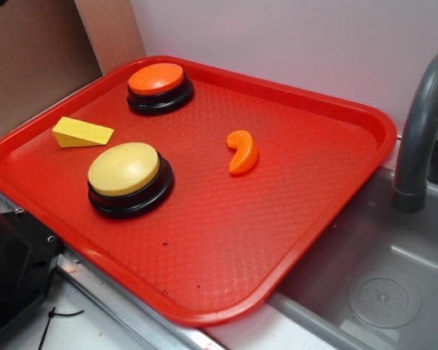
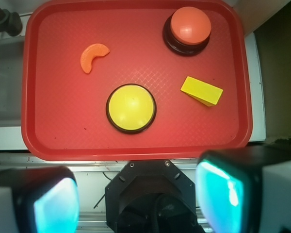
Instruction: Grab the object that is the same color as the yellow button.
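A small yellow wedge block, the object, lies on the red tray near its left rim in the exterior view. Beside it stands the yellow button, pale yellow dome on a black base. My gripper hangs high above the tray's near edge, open, with nothing between its teal pads. The exterior view does not show the gripper.
An orange-topped button stands at the tray's far corner, and an orange crescent piece lies mid-tray. A grey sink basin with a faucet borders the tray. The robot's black base is below.
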Motion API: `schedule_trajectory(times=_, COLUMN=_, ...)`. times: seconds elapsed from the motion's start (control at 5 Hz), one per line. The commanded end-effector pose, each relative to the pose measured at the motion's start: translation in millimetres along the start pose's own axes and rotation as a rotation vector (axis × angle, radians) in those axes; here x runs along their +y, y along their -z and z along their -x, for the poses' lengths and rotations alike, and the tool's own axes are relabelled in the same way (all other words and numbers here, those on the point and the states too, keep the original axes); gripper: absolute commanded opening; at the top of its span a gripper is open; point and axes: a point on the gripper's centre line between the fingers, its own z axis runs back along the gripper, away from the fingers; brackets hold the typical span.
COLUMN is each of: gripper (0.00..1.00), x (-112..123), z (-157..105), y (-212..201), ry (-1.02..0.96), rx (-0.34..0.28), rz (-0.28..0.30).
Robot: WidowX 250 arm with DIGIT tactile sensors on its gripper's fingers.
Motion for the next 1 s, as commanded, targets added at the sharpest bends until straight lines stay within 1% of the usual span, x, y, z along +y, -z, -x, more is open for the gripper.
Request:
schedule_trajectory(times=0.0, gripper=1.00, x=0, z=0, y=0, ry=0.000, rx=0.000, rz=0.000)
schedule_trajectory(times=0.2, gripper=1.00, x=10, z=-9, y=14, ry=-0.130, rx=-0.012, rz=-0.010)
schedule_trajectory(times=0.4, gripper=1.00, x=21, z=-17, y=30, ry=-0.324, rx=-0.040, rz=-0.031)
schedule_trajectory(times=0.6, gripper=1.00, x=33, z=-25, y=46, ry=-0.528, rx=-0.080, rz=-0.072)
schedule_trajectory(times=0.8, gripper=1.00, x=62, z=-44, y=82, ry=-0.779, rx=-0.087, rz=-0.074)
